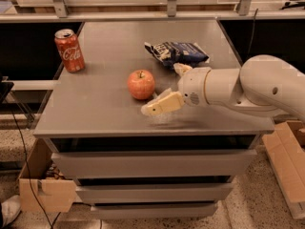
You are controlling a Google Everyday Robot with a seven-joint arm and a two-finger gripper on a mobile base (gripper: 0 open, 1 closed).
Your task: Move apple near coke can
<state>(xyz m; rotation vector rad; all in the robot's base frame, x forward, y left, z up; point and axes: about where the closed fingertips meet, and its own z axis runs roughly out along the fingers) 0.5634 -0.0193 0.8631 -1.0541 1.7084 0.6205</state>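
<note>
Apple (141,84) sits mid-table (95,109), stem up, well apart from the coke can (69,50), which stands upright at the back-left corner. Gripper (162,90) is low, just right of the apple, its 2 fingers (162,105) spread wide, holding nothing afaict. Snack bag (178,52) lies just behind the gripper.

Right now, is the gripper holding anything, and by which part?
Nothing is held. The gripper is open just to the right of the apple, which sits on the table with no grip on it.
</note>
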